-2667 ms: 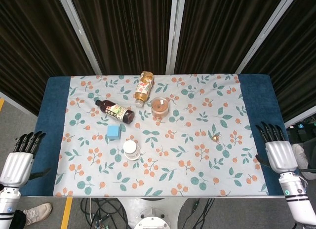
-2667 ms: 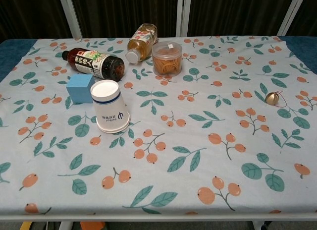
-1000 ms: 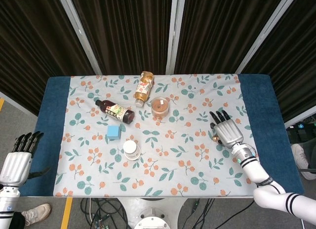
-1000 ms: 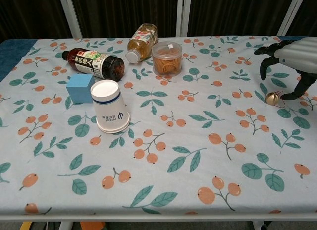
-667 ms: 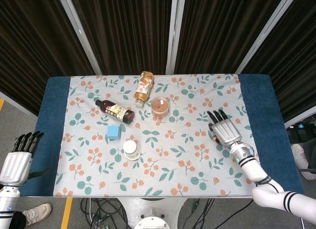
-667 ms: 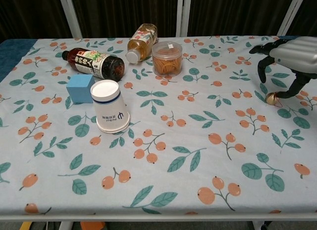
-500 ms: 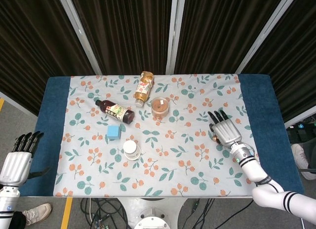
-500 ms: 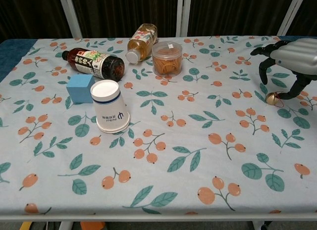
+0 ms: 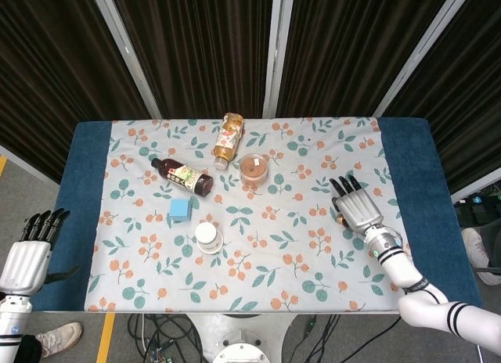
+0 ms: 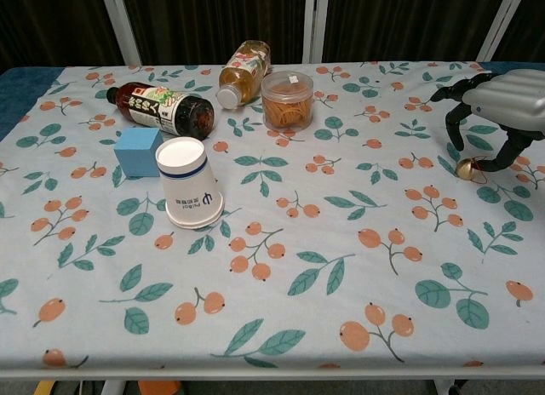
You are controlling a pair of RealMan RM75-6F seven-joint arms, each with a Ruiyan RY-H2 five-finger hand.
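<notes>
We see a table (image 9: 407,156) with blue edges, spread with a floral cloth (image 10: 341,267) of leaves and orange berries. Dark curtains (image 9: 203,50) hang behind its far edge.

Our right hand (image 9: 358,206) hovers over the right part of the cloth, palm down, its fingers (image 10: 452,123) apart and curved downward like a claw, closed on nothing. In the chest view the thumb reaches down just beside the small brass bell (image 10: 466,168); whether it touches the bell we cannot tell. The bell lies on the cloth under the near left edge of the hand, near the right edge of the table; in the head view only a sliver of it shows at the left side of the hand. Our left hand (image 9: 30,257) hangs off the left side of the table, beyond the near left corner, fingers straight and held side by side, holding nothing.

On the far left part of the cloth lie a dark sauce bottle (image 10: 162,107) and a tea bottle (image 10: 243,68), both on their sides. Just right of the tea bottle's cap stands a clear round tub (image 10: 287,99) holding orange rubber bands. A white paper cup (image 10: 188,183) stands upside down nearer to us, with a blue cube (image 10: 138,151) just beside it on the left.
</notes>
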